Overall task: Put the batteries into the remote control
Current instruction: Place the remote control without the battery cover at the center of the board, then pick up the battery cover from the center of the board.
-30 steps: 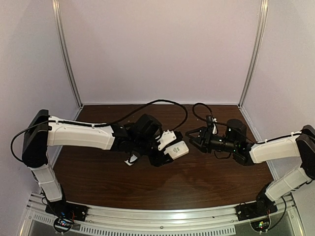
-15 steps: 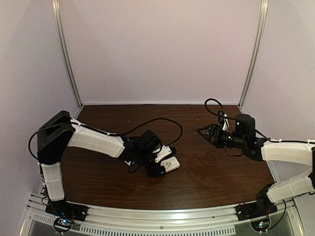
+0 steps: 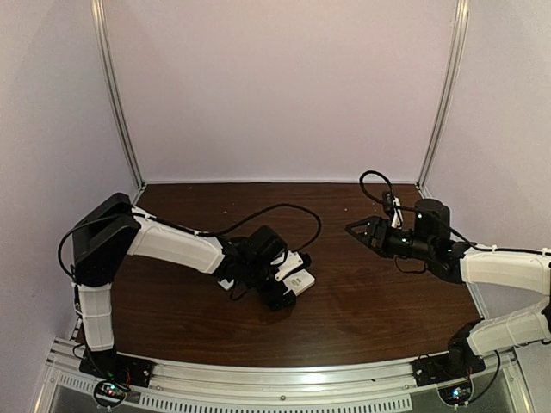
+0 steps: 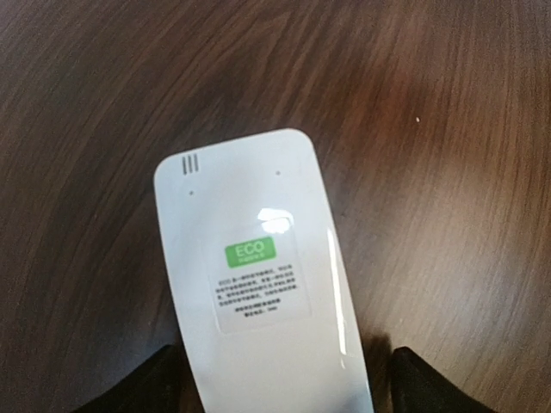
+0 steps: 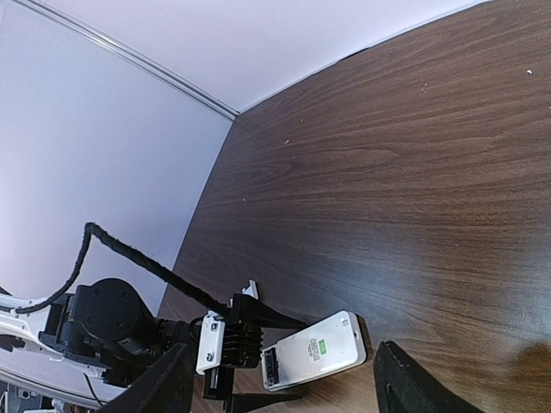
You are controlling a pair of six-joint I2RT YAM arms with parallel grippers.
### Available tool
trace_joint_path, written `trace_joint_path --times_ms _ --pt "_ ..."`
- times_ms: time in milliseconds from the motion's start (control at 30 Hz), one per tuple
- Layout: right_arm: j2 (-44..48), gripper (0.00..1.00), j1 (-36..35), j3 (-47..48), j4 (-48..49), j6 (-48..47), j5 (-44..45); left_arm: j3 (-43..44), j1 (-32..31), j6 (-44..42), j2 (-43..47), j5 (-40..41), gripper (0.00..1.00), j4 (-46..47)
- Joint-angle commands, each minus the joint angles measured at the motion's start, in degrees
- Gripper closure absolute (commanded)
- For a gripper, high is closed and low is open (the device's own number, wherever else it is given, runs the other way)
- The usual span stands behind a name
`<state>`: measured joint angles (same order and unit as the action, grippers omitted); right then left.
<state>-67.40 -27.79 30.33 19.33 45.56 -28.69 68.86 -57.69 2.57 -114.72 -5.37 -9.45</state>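
The remote control (image 4: 258,284) lies flat on the table with its white back up, showing a green ECO label. My left gripper (image 4: 284,383) is open and straddles its near end, with a gap on each side between the dark fingers and the casing. In the top view the remote control (image 3: 301,280) sits just right of centre, in front of the left gripper (image 3: 291,282). The right wrist view shows a dark open slot at the remote control's (image 5: 318,351) end nearest the left gripper. My right gripper (image 3: 353,228) is open and empty, off to the right. The batteries are out of view.
The dark wooden table (image 3: 370,318) is enclosed by pale walls with metal corner posts (image 3: 439,95). A black cable (image 3: 275,211) loops over the left arm. The arm bases stand on a metal rail (image 3: 275,379) along the near edge.
The left arm came down and drew back toward its base, set the remote on the table and opened its jaws. The right arm pulled away to the right.
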Motion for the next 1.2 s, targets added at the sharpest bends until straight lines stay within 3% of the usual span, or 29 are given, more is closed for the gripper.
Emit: trace_joint_path --times_ms 0,133,267,400,500,600,833,1167 --pt "1.05 0.27 0.54 0.19 -1.47 -1.59 -0.54 2.04 0.45 -0.37 2.36 -0.21 0.05 -4.03" --pt "1.43 0.27 0.63 0.61 -1.69 -2.26 -0.76 2.0 0.76 0.55 8.45 2.65 0.03 -5.91" --pt "1.74 0.29 0.68 1.46 -2.64 -4.3 -1.68 -4.06 3.81 4.98 19.1 6.62 0.03 -5.0" --pt "0.87 0.39 0.57 1.91 -3.91 -6.25 -4.89 -9.17 11.26 8.7 25.59 -0.77 0.03 -8.68" --pt "0.2 0.45 -0.15 0.97 -4.65 -6.9 -7.27 -12.73 11.99 7.82 27.97 1.01 0.05 -9.91" --pt "0.56 0.45 -0.93 -0.4 -5.66 -7.47 -7.63 -13.09 12.16 7.04 27.27 8.16 0.09 -14.55" --pt "0.61 0.46 -1.04 -0.44 -6.7 -8.53 -7.26 -11.56 12.4 7.33 20.7 7.09 0.41 -16.64" --pt "0.24 0.46 -1.12 1.57 -6.75 -10.03 -8.14 -9.16 13.71 6.57 13.47 5.38 0.56 -15.26"
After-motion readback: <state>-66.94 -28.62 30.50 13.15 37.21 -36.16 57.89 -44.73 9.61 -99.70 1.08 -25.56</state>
